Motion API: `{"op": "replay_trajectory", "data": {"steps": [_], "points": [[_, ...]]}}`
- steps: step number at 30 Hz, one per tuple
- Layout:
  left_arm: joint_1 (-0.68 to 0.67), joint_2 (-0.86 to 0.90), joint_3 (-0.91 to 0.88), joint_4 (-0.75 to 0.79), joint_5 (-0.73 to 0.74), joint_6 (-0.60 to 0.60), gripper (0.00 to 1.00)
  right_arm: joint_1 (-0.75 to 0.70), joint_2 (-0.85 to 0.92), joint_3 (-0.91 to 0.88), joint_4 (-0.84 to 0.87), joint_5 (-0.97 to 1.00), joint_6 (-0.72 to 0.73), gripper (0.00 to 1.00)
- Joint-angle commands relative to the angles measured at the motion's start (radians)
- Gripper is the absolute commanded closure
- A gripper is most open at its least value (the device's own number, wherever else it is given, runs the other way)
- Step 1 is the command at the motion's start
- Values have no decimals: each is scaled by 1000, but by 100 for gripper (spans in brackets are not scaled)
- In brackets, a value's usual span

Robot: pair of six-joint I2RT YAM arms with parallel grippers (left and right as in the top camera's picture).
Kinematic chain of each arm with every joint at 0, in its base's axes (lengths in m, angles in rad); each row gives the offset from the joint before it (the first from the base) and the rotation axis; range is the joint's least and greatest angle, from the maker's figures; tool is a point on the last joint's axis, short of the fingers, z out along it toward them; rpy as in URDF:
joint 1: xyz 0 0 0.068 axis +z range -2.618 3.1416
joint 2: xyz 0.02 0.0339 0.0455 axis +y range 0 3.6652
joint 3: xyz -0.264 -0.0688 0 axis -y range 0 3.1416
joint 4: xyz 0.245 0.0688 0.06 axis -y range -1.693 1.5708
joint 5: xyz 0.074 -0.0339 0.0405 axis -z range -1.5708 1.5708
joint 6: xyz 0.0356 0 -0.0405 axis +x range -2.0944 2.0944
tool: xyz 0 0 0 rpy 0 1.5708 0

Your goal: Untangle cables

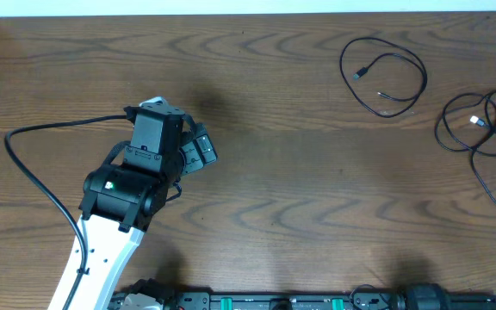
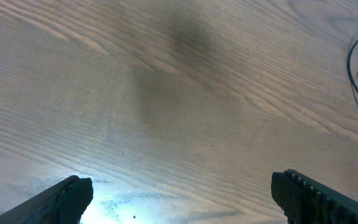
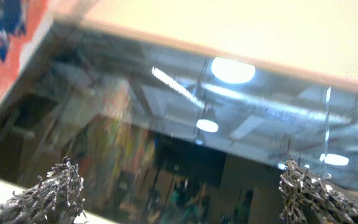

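My left gripper (image 2: 182, 190) stands wide, released, nothing between the fingers, only bare table (image 2: 166, 93) under it; my right gripper (image 3: 180, 182) is also spread and empty, and its camera looks away from the table. The cables are far from my left side, at the right far part of the table; one black loop (image 1: 342, 65) lies alone, and beside it, apart, a tangle (image 1: 487, 129) of black loops with a white plug (image 1: 475, 121) inside. I judge them light and limp; they will slide on the smooth wood and not keep any shape. I would pinch one strand close to a plug end, low on the wood; pulling hard could tighten the crossings.
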Motion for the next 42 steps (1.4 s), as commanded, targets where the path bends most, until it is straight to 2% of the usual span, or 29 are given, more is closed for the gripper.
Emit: {"op": "replay_trajectory", "data": {"steps": [1, 9, 18, 29, 33, 42], "points": [[5, -3, 12, -2, -2, -5, 2, 6, -61, -6, -8, 5, -10, 1], [5, -3, 12, -2, -2, -5, 2, 5, -179, -6, -21, 5, -12, 1], [5, -3, 12, -2, -2, -5, 2, 0, -267, -12, -50, 5, -164, 1], [5, -3, 12, -2, -2, -5, 2, -39, -278, -13, -89, 4, -182, 1], [5, -3, 12, -2, -2, -5, 2, -55, -278, -11, -143, 4, -182, 1], [5, -3, 12, -2, -2, -5, 2, -65, -278, -57, -385, -3, -182, 1]]}}
